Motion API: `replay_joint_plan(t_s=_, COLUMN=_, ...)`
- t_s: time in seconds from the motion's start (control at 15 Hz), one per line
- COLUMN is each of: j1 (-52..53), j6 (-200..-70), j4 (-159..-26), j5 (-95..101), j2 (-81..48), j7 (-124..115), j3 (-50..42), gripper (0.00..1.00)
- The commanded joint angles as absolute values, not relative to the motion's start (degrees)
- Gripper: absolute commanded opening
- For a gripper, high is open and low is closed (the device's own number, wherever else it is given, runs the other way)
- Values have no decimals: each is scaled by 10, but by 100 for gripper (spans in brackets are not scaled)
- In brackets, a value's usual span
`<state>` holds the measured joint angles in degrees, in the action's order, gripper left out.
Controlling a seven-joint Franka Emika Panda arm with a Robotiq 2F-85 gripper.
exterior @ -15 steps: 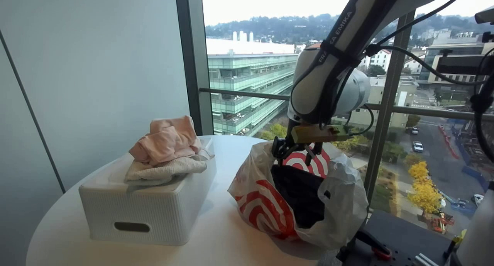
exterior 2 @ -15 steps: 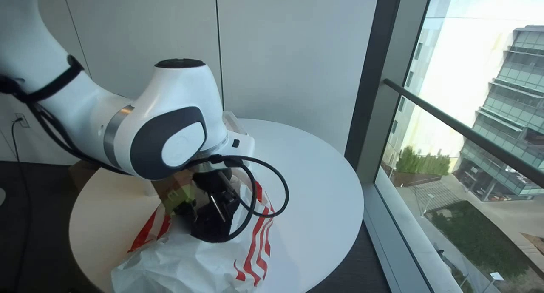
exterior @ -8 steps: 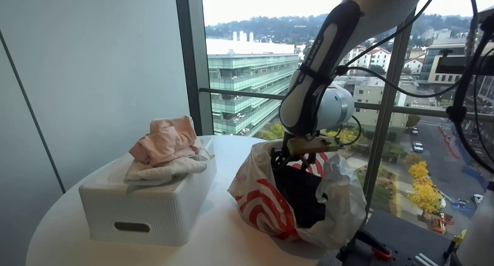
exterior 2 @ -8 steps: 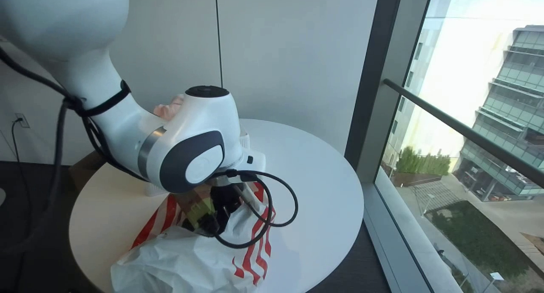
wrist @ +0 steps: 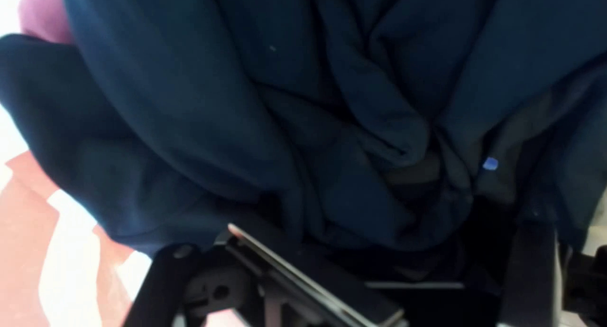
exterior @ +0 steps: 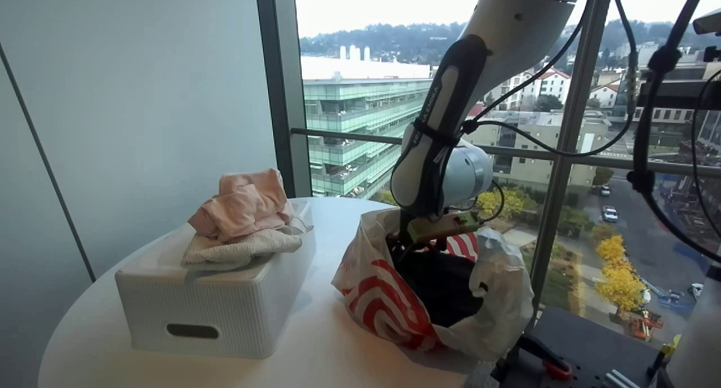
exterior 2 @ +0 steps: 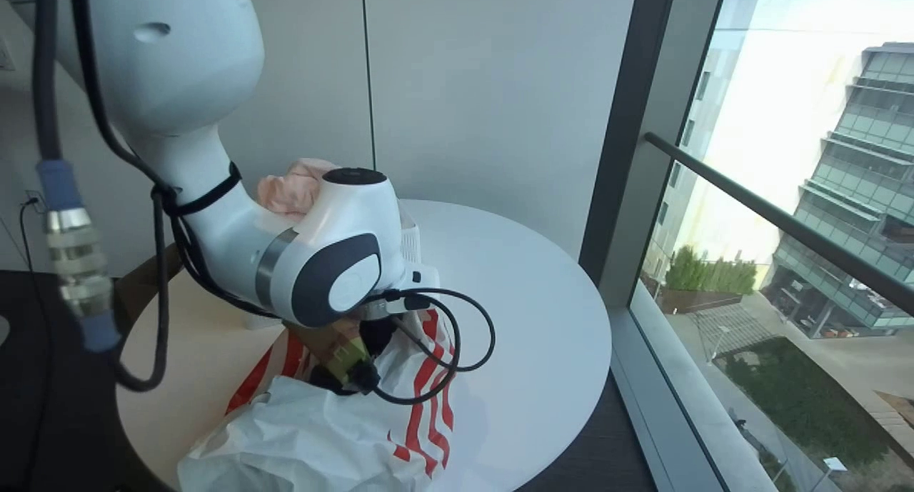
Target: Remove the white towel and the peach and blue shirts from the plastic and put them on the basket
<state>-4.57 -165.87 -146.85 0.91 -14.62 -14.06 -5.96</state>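
The peach shirt (exterior: 248,205) lies crumpled on the white towel (exterior: 245,250), both on top of the white basket (exterior: 191,303). The peach shirt also shows behind the arm in an exterior view (exterior 2: 291,191). The dark blue shirt (exterior: 442,289) is inside the white and red plastic bag (exterior: 501,303); it fills most of the wrist view (wrist: 308,104). My gripper (exterior: 419,252) is down in the bag's mouth at the dark shirt. In the wrist view the gripper's (wrist: 393,256) fingers stand apart, with dark folds in front of and between them. Their tips are hard to make out in the dark.
The round white table (exterior 2: 514,299) carries the basket and the bag. The bag's loose side (exterior 2: 285,435) lies spread toward the table edge. A window with a rail (exterior 2: 778,221) stands beside the table. Cables hang from the arm (exterior: 439,129).
The arm has moved lower. My gripper has gone down from above the bag's mouth into it, against the dark shirt. The peach shirt has come into view behind the arm.
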Motion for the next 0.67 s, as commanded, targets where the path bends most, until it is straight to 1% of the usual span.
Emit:
replay_joint_plan(t_s=0.0, j1=-21, j6=-1659, j4=-1444, j5=21, j2=-170, j7=-143, j3=-87, gripper=73)
replay_joint_plan(t_s=0.13, j1=-16, j6=-1659, j4=-1441, j5=18, j2=-172, j7=-144, j3=-92, gripper=58)
replay_joint_plan(t_s=0.2, j1=-15, j6=-1659, j4=-1441, j5=16, j2=-172, j7=-143, j3=-92, gripper=49)
replay_joint_plan(t_s=0.27, j1=-14, j6=-1659, j4=-1441, j5=15, j2=-172, j7=-142, j3=-92, gripper=42)
replay_joint_plan(t_s=0.33, j1=-14, j6=-1659, j4=-1442, j5=13, j2=-171, j7=-142, j3=-91, gripper=34)
replay_joint_plan(t_s=0.47, j1=-16, j6=-1660, j4=-1443, j5=10, j2=-170, j7=-141, j3=-90, gripper=20)
replay_joint_plan(t_s=0.53, j1=-15, j6=-1660, j4=-1445, j5=11, j2=-167, j7=-143, j3=-92, gripper=12)
replay_joint_plan(t_s=0.6, j1=-14, j6=-1659, j4=-1447, j5=11, j2=-164, j7=-144, j3=-93, gripper=10)
